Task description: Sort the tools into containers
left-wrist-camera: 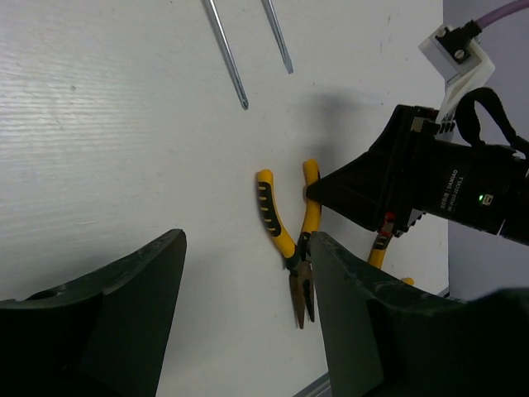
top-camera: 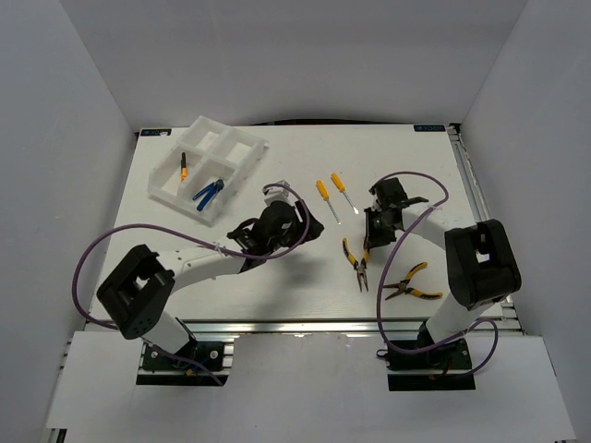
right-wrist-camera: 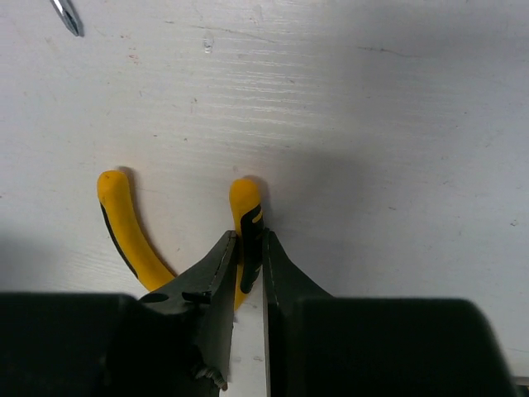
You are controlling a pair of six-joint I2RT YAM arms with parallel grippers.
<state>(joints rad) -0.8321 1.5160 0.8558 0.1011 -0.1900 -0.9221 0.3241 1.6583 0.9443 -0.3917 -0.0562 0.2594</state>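
As one handle of the yellow-black pliers (right-wrist-camera: 132,236) is pinched in the right gripper (right-wrist-camera: 246,245), they may be swung loose when lifted; the left gripper (left-wrist-camera: 246,248) is open, empty.

2 yellow-black pliers (top-camera: 356,265), 2 orange-handled screwdrivers (top-camera: 323,191), blue-handled pliers (top-camera: 207,191), white tray (top-camera: 231,130)

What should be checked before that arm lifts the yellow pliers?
1. Is the right gripper shut on the yellow-black pliers? Ok.
2. Is the grip balanced? Not ok: it holds only one handle, near its end.
3. Is the left gripper open and empty? Ok.
4. Is the way to the white tray free? Not ok: the left gripper sits between.
5. Does the tray have a free compartment? Ok.
6. Are the second pliers clear of the grip? Ok.
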